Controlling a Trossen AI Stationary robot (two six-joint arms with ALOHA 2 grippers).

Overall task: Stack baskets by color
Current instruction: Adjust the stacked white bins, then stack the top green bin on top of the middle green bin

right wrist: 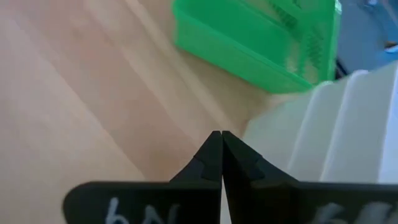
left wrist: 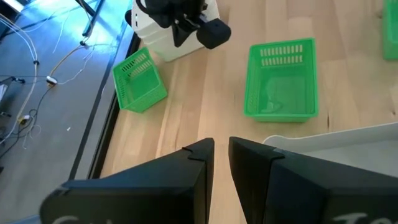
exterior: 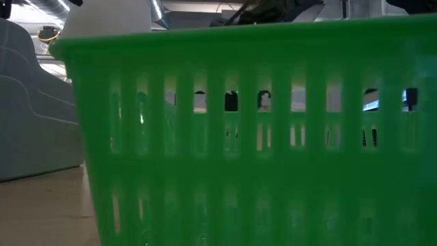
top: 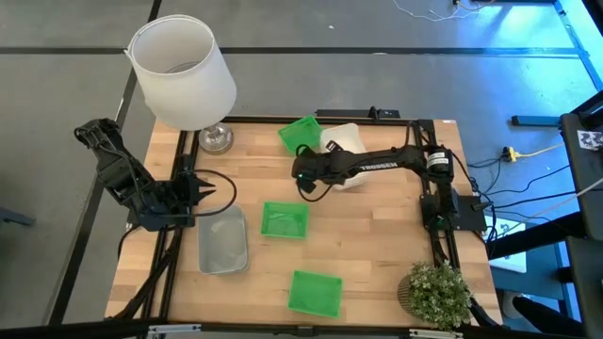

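Three green baskets show. One (top: 300, 134) sits tilted at the far middle beside the white baskets (top: 345, 143). Another (top: 285, 219) lies flat at mid-table. The third (top: 315, 293) sits by the near edge and fills the low view (exterior: 239, 137). A translucent grey basket (top: 222, 241) rests flat at the near left. My right gripper (top: 307, 185) is shut and points down at the bare wood just beside the white baskets (right wrist: 323, 137). My left gripper (left wrist: 222, 149) waits at the table's left edge. Its fingers are almost together, with nothing between them. My right gripper's shut fingertips (right wrist: 214, 146) stand close beside the white basket's wall (right wrist: 267, 124), slanting down from the table's right. I cannot tell whether they touch it.
A large white lampshade (top: 182, 71) on a metal base (top: 215, 139) stands at the far left corner. A small potted plant (top: 435, 292) stands at the near right corner. Bare wood lies between the mid-table green basket and the right edge.
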